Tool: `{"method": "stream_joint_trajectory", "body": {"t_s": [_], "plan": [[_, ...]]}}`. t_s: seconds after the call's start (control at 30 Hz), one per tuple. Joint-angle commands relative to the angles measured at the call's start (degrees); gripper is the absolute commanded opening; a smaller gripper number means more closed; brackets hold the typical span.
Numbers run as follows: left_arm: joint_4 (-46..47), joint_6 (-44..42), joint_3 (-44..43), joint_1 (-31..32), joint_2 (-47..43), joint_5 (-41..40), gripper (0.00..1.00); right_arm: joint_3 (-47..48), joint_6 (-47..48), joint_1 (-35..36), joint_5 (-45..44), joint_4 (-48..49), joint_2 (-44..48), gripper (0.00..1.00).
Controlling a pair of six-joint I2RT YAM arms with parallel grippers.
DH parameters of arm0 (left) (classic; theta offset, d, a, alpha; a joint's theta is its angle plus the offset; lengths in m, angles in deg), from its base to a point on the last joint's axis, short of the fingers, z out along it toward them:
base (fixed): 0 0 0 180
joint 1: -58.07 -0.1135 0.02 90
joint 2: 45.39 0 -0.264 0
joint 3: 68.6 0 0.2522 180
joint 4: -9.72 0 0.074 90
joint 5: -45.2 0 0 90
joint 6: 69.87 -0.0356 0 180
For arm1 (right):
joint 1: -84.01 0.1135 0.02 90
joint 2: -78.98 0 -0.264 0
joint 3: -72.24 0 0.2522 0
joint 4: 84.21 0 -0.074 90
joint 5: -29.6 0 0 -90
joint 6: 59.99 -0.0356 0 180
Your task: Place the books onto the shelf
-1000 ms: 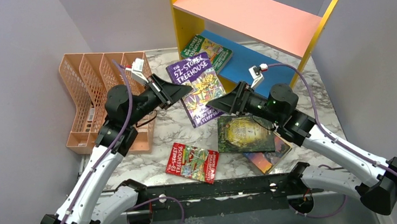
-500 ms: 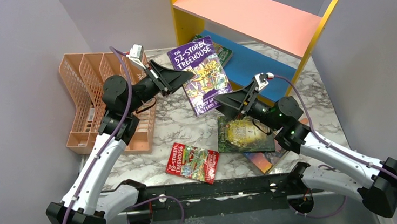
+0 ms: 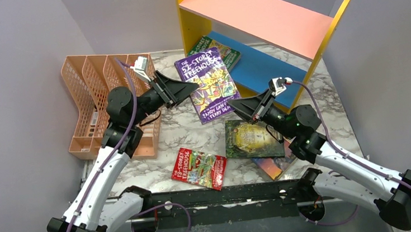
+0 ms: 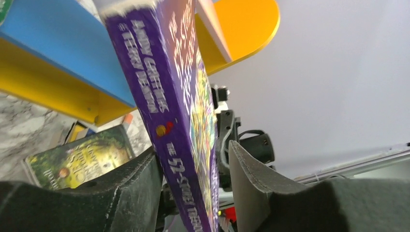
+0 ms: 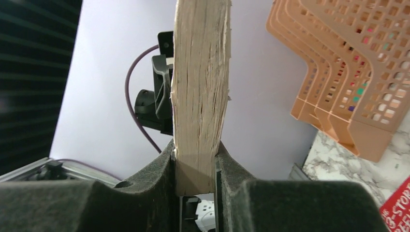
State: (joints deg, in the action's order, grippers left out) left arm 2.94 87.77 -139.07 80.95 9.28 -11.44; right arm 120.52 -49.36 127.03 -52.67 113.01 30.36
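Observation:
The purple "52-Storey Treehouse" book point(image 3: 209, 82) hangs tilted in the air in front of the shelf point(image 3: 262, 15), which has a pink top board, a blue lower board point(image 3: 260, 66) and yellow sides. My right gripper point(image 3: 236, 105) is shut on the book's lower right corner; its page edge point(image 5: 200, 96) sits pinched between the pads. My left gripper point(image 3: 192, 87) straddles the book's left edge with its jaws open. In the left wrist view the spine point(image 4: 169, 116) leans on one finger point(image 4: 140, 188), with a gap to the other. A green book point(image 3: 226, 55) lies on the blue board.
On the marble table lie a red Treehouse book point(image 3: 199, 168), a dark green-gold book point(image 3: 253, 139) and a colourful book point(image 3: 278, 166) partly under it. A peach mesh file rack point(image 3: 98, 100) stands at the left, behind my left arm.
My right gripper has shut on the purple book's lower corner. My left gripper's jaws have loosened around the book's other edge. The book has shifted slightly toward the shelf.

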Motion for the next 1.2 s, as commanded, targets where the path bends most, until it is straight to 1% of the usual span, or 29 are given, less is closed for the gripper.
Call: {"method": "stream_joint_trajectory", "body": {"t_s": [0.0, 0.13, 0.2, 0.27, 0.3, 0.37, 0.4, 0.47, 0.5, 0.53, 0.6, 0.7, 0.77, 0.87, 0.97, 1.03, 1.17], "plan": [[1.4, -3.0, 3.7, -0.2, -2.9, 1.1, 0.51, 0.5, 2.5, -0.3, -4.4, 0.5, 0.8, 0.01], [2.6, -3.6, 6.4, -0.2, -4.2, 1.5, 0.46, 1.2, 2.7, -0.3, -3.0, 1.1, -1.2, 0.01], [3.6, -3.5, 6.8, -0.2, -3.8, 1.9, 0.38, 1.6, 2.6, -0.3, -2.0, 1.4, -2.4, 0.01], [4.0, -3.7, 7.0, -0.2, -3.4, 2.2, 0.27, 1.8, 2.7, -0.3, -1.3, 1.4, -3.4, 0.01], [3.9, -3.9, 7.1, -0.2, -3.1, 2.0, 0.17, 1.9, 3.1, -0.3, -1.0, 1.5, -3.8, 0.01], [3.8, -4.4, 7.2, -0.2, -2.5, 1.4, 0.0, 1.8, 3.9, -0.3, -0.6, 0.9, -4.0, 0.01], [3.6, -4.4, 7.3, -0.2, -2.2, 0.8, 0.0, 1.9, 4.6, -0.3, -0.7, 0.1, -4.0, 0.1], [3.3, -4.7, 7.6, -0.2, -2.0, -1.6, 0.0, 2.5, 6.6, -0.3, -1.3, -3.8, -3.4, 0.39], [2.6, -4.8, 7.7, -0.2, -1.8, -3.4, 0.0, 2.9, 8.0, -0.3, -1.8, -6.1, -3.0, 0.52], [2.0, -5.2, 7.5, -0.2, -1.5, -5.1, 0.0, 3.4, 9.8, -0.3, -2.5, -9.1, -2.3, 0.62], [0.7, -5.6, 6.6, -0.2, -0.6, -8.4, 0.0, 4.4, 12.8, -0.3, -4.4, -14.8, -0.9, 0.73], [1.3, -5.0, 5.7, -0.2, 1.3, -12.2, 0.0, 6.2, 18.1, -0.3, -6.4, -21.7, 1.6, 0.77], [2.7, -4.1, 5.0, -0.1, 3.7, -13.5, 0.0, 7.7, 21.7, -0.3, -7.5, -25.6, 3.4, 0.77], [4.8, -3.4, 3.2, 0.0, 7.7, -16.1, 0.0, 10.0, 27.5, -0.3, -11.2, -29.9, 6.4, 0.77], [6.1, -3.0, -0.3, 0.4, 12.3, -19.4, 0.0, 11.6, 32.1, -0.2, -13.3, -32.3, 9.6, 0.77], [8.3, -2.3, -3.3, 0.9, 16.5, -20.8, 0.0, 12.5, 33.9, -0.3, -14.2, -33.2, 11.5, 0.77], [9.5, -1.5, -10.4, 2.8, 23.7, -24.1, 0.0, 15.1, 36.5, -0.3, -15.4, -35.3, 13.7, 0.76]]}}
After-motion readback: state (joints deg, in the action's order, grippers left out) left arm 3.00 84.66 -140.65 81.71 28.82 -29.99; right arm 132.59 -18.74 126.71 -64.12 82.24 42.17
